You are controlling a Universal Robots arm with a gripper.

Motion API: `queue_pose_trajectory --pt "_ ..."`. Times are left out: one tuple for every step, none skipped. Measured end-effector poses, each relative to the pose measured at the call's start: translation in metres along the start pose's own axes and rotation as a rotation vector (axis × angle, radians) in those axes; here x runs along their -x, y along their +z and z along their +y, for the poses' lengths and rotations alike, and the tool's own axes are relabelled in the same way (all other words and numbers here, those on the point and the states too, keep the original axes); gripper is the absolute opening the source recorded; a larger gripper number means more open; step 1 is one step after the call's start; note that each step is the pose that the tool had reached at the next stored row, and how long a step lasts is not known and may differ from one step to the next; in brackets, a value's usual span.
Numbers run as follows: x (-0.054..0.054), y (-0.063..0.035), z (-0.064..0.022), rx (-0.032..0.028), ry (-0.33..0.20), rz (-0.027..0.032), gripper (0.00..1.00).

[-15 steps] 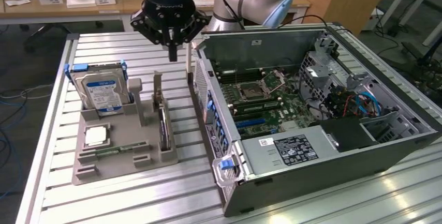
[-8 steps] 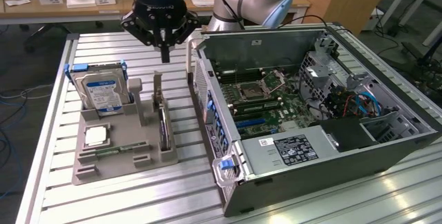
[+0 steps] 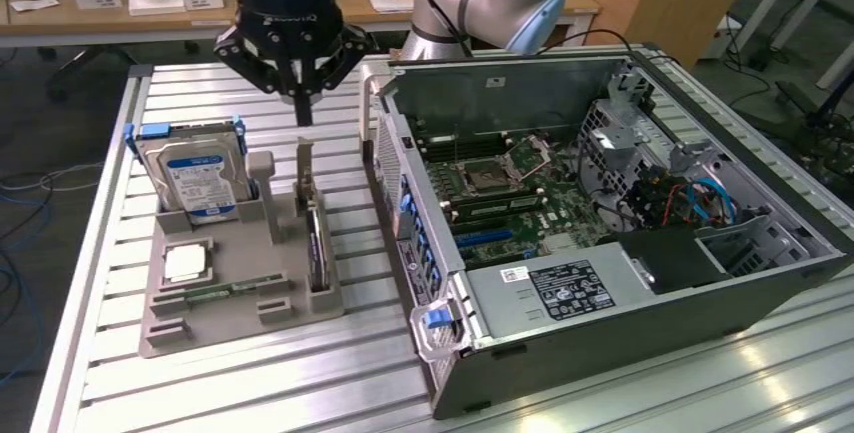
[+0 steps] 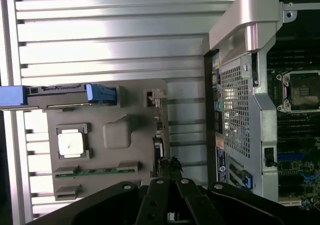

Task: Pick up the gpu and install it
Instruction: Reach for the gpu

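The gpu [image 3: 316,245] is a thin dark card standing on edge in a slot along the side of the grey holder tray [image 3: 240,325] nearest the case. Its silvery bracket [image 3: 306,171] rises at the far end. My gripper [image 3: 303,113] hangs just above that bracket, its black fingers shut together with nothing between them and apart from the card. The wrist view looks straight down: the gpu [image 4: 159,135] is an edge-on dark strip on the tray [image 4: 115,135], and the gripper [image 4: 170,182] sits over its end.
An open computer case [image 3: 601,203] lies on the exterior view's right of the tray, its motherboard and blue slots [image 3: 501,236] exposed. The tray also holds a hard drive [image 3: 198,178], a square processor [image 3: 187,261] and a green memory stick [image 3: 234,288]. Slatted aluminium table [image 3: 240,393] underneath.
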State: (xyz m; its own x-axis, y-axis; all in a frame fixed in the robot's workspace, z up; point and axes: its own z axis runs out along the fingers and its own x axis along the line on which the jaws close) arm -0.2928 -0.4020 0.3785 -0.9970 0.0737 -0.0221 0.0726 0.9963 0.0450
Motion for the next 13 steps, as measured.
queue_pose_trajectory --pt "-0.002 0.0001 -0.0006 0.0 0.0 0.0 0.11" --pt "-0.004 0.0003 -0.0012 0.0 0.0 0.0 0.11" --pt "-0.005 0.0004 -0.0019 0.0 0.0 0.0001 0.11" --pt "-0.007 0.0006 -0.0025 0.0 -0.001 0.0001 0.11" --pt "-0.009 0.0007 -0.0033 0.0 -0.001 0.0001 0.11" --pt "-0.01 0.0009 -0.0041 0.0 -0.001 0.0001 0.11" --pt "-0.011 0.0011 -0.0049 0.0001 -0.002 0.0001 0.11" --pt "-0.012 0.0012 -0.0055 0.0001 -0.002 0.0001 0.11" --pt "-0.013 0.0013 -0.0057 0.0001 -0.002 0.0001 0.11" --pt "-0.013 0.0012 -0.0057 0.0001 -0.002 0.0001 0.11" --pt "-0.013 0.0012 -0.0057 0.0001 -0.002 0.0002 0.11" --pt "-0.013 0.0012 -0.0057 0.0 -0.002 0.0001 0.11" --pt "-0.013 0.0012 -0.0057 0.0 -0.002 0.0001 0.11"
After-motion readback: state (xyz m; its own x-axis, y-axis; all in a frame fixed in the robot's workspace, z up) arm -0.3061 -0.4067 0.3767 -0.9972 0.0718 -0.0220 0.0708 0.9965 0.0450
